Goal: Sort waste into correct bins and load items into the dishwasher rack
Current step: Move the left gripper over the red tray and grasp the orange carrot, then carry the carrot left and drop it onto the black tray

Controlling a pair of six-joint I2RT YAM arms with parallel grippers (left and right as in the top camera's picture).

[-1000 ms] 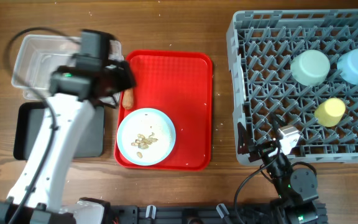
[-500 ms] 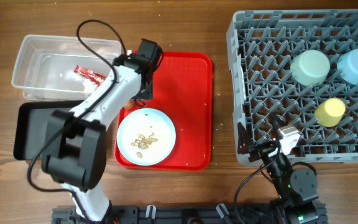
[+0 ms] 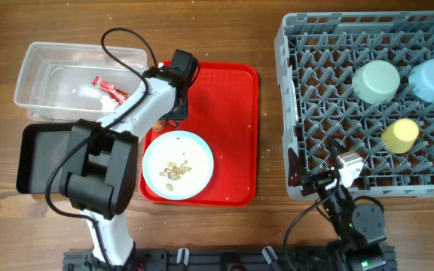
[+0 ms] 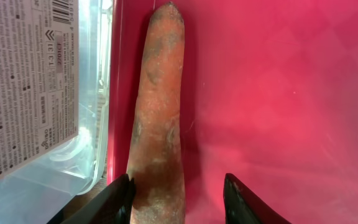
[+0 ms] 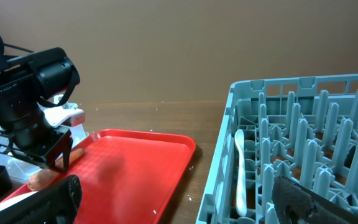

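Carrot piece (image 4: 157,124) | flat on red tray (image 4: 278,93), between left gripper (image 4: 179,193) fingers, close against one, apart from other | jaws spread, not pinching | right gripper (image 5: 176,190) spread wide

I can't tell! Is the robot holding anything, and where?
Nothing yet. The left gripper straddles the carrot at its thick end, jaws open; the right gripper is empty.

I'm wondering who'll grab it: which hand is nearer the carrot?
Left. The left hand straddles the carrot on the red tray; the right hand sits far off by the dishwasher rack, at its near edge.
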